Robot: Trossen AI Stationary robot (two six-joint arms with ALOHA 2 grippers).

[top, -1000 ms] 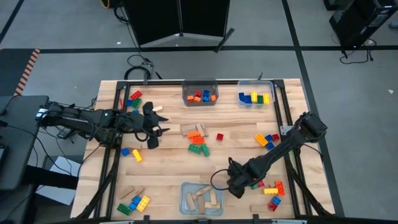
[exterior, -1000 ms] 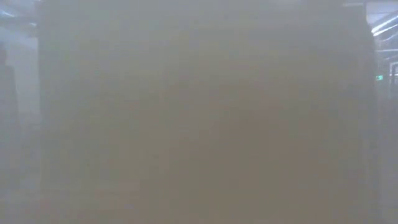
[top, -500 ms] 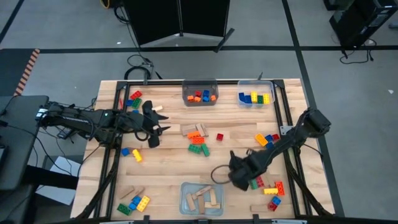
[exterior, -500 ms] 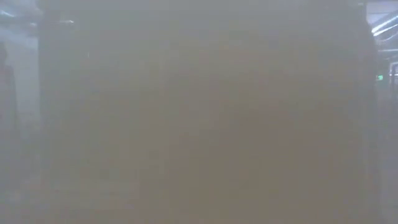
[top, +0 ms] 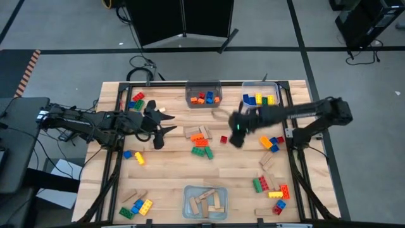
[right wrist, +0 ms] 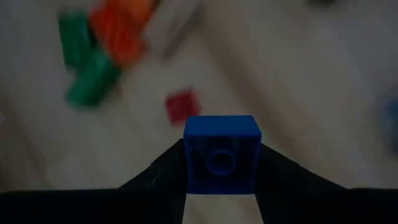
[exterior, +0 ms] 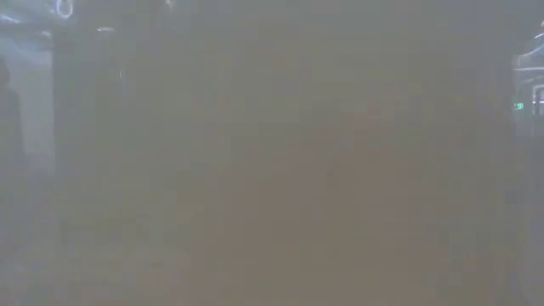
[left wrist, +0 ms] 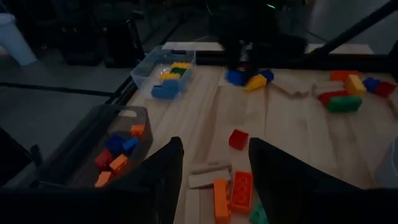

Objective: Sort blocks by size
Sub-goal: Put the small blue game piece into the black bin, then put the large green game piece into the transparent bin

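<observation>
A small blue studded plastic brick sits clamped between my right gripper's fingers, above the wooden surface near a small red brick. It could slip if I swing fast. My left gripper's fingers stand apart, empty. No writing is readable.

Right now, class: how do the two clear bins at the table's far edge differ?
The middle bin looks grey-tinted and holds small orange, red and blue bricks. The right bin looks clear bluish and holds larger blue, yellow and green bricks. Both sit against the same edge and hold studded bricks.
</observation>
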